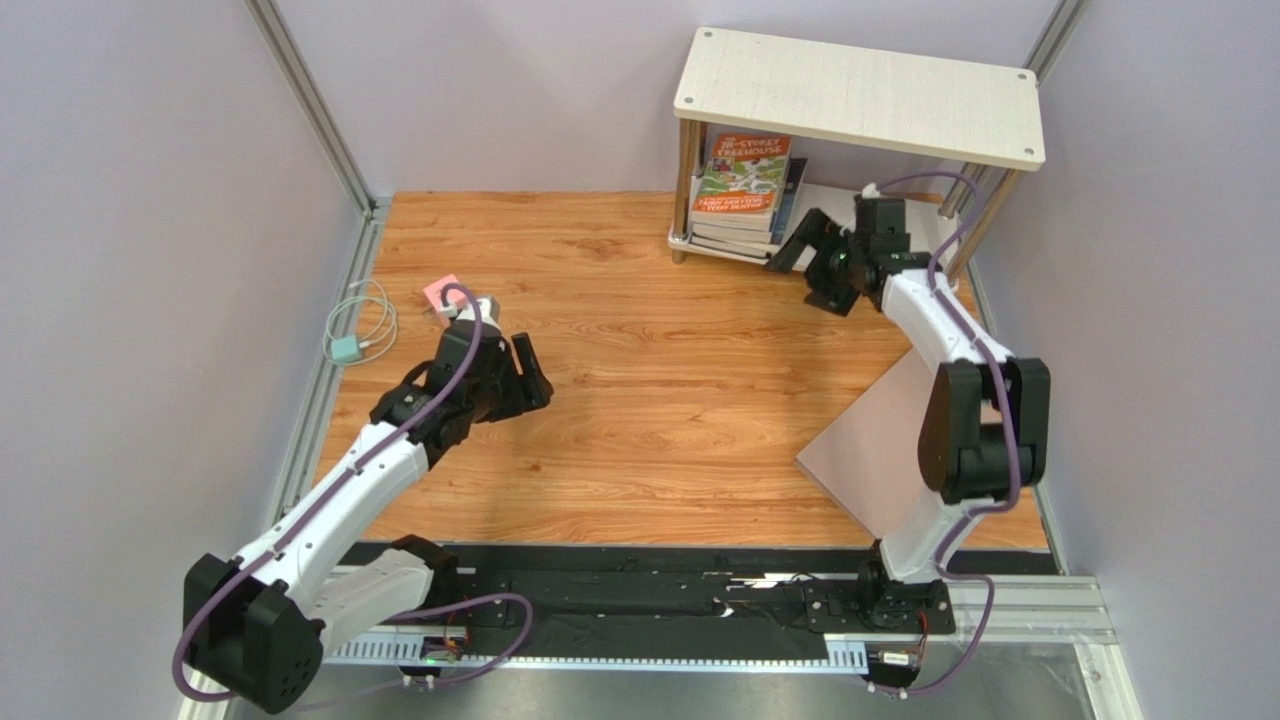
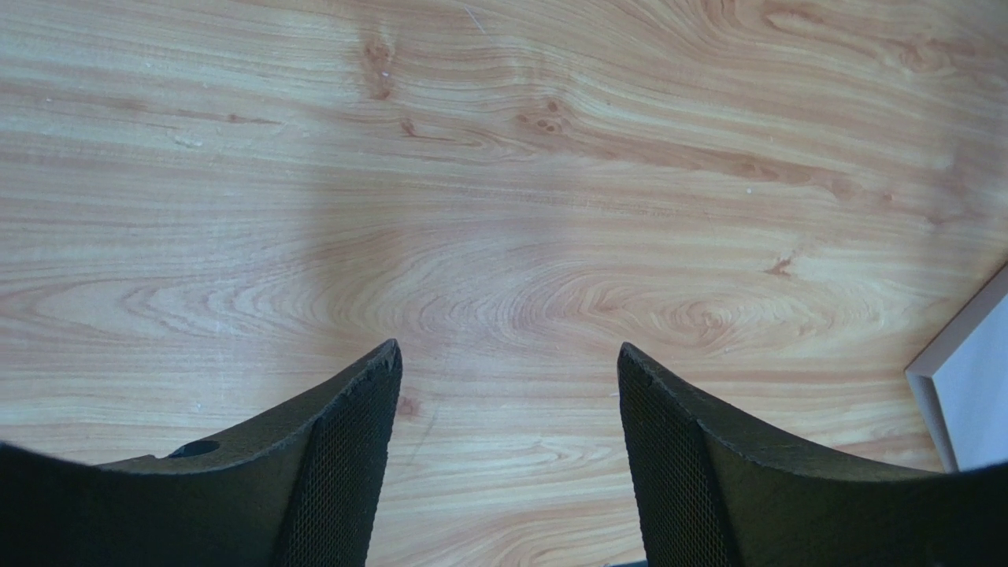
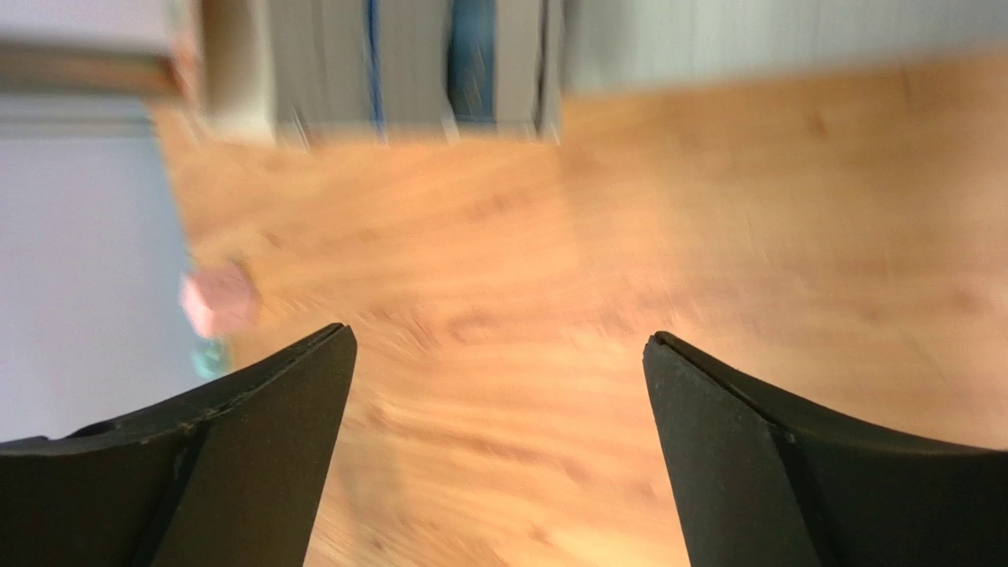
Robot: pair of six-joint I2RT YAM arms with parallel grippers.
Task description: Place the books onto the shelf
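Where the smooth, orange-brown wooden table (image 1: 676,390) meets the grey walls at the back right corner, the small two-tier shelf (image 1: 860,93) stands. It has whitish wood-grain boards and thin silver metal legs. Its flat top board has rounded corners.

On the lower board, at the left end, lies a stack of thin paperback books (image 1: 741,188). The top cover is orange with cartoon drawings. How many are in the stack I cannot tell.

The right gripper (image 1: 793,248) hangs just beside the right edge of the stack, apart from it. In the right wrist view the picture is blurry. Its two black pointed fingers (image 3: 237,449) stand spread wide and hold nothing, and the pale page edges of the books (image 3: 414,65) show past them.

The left gripper (image 1: 529,383) is well apart from the shelf, over the left part of the table. Its rough black fingers (image 2: 331,461) are also spread, with only wood grain showing between them.

A wide stretch of wood lies between the two grippers. A small pink block (image 1: 442,294) and a coiled pale cable (image 1: 358,327) sit near the left edge. A flat pale grey sheet (image 1: 879,450) lies by the right edge, partly under the right arm.
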